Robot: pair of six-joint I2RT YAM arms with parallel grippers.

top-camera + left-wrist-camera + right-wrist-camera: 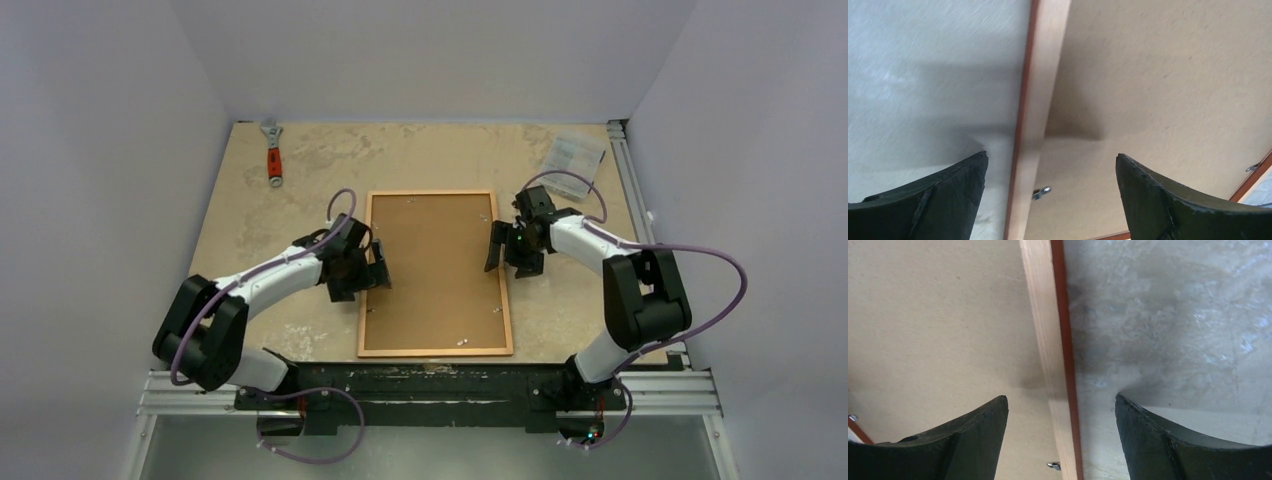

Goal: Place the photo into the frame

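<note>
The orange-brown wooden frame (432, 193) lies flat in the middle of the table. A plain brown panel (435, 270) fills it, and I cannot tell whether this is the photo's back; no printed side shows. My left gripper (375, 272) is open and straddles the frame's left rail (1040, 100), one finger over the table and one over the brown panel (1158, 75). My right gripper (500, 250) is open and straddles the right rail (1045, 315) in the same way. Both hold nothing. Small metal tabs (1043, 192) (1054, 466) stick out from the rails over the panel.
An adjustable wrench with an orange handle (273, 152) lies at the back left. A small clear plastic box (575, 153) sits at the back right. White walls close in the table on three sides. A metal rail (430, 385) runs along the near edge.
</note>
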